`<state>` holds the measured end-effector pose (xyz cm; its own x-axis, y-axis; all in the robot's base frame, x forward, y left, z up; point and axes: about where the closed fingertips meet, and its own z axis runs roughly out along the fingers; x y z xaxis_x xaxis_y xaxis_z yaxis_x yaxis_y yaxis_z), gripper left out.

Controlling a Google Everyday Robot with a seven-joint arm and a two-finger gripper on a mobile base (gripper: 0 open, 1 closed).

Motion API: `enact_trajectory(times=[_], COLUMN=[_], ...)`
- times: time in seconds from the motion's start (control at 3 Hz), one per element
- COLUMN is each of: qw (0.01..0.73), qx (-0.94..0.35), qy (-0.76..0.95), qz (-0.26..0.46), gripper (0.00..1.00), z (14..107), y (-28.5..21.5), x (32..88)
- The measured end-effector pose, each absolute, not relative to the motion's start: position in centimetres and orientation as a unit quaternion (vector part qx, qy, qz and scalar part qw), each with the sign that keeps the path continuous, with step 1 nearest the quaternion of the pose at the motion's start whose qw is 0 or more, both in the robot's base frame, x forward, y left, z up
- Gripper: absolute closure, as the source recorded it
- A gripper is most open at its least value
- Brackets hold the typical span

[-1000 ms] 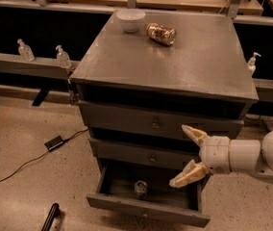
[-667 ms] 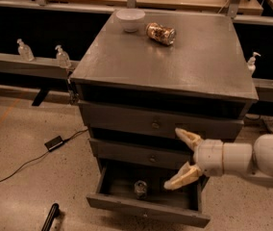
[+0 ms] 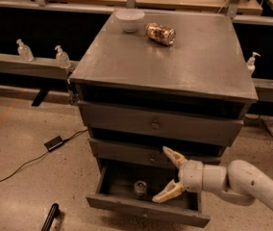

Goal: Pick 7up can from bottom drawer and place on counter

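Note:
The bottom drawer [image 3: 141,209] of the grey cabinet is pulled open. The 7up can [image 3: 140,189] stands upright inside it, left of centre, its silver top showing. My gripper [image 3: 168,174] is open, its two pale fingers [image 3: 167,191] spread one above the other, just right of the can and over the drawer's opening. The white arm comes in from the lower right. The counter [image 3: 175,57] is the cabinet's flat grey top.
A white bowl [image 3: 129,19] and a brown-and-orange patterned can [image 3: 160,33] lying on its side sit at the counter's back. Two upper drawers [image 3: 155,124] are shut. Small bottles [image 3: 62,57] stand on a ledge at left. A black cable and adapter [image 3: 54,143] lie on the floor.
My gripper has moved down and slightly left, closer to the can in the open bottom drawer. Its fingers stay spread. The can has not moved.

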<state>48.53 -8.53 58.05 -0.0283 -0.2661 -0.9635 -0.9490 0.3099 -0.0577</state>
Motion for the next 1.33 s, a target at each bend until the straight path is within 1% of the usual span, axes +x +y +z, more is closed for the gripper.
enact_trajectory(times=[0.33,0.67,1.0,1.33], qw=[0.52,0.519,0.493,0.458], qx=[-0.513,-0.513,-0.524,-0.545], qy=[0.617,0.618,0.635,0.66], qz=[0.292,0.293,0.283,0.239], gripper=[0.0,0.0,0.0,0.0], z=[52.2,52.1,49.6,43.3], y=[-7.8,-7.7,-8.1,-11.4], x=[50.2,50.2,50.8,51.8])
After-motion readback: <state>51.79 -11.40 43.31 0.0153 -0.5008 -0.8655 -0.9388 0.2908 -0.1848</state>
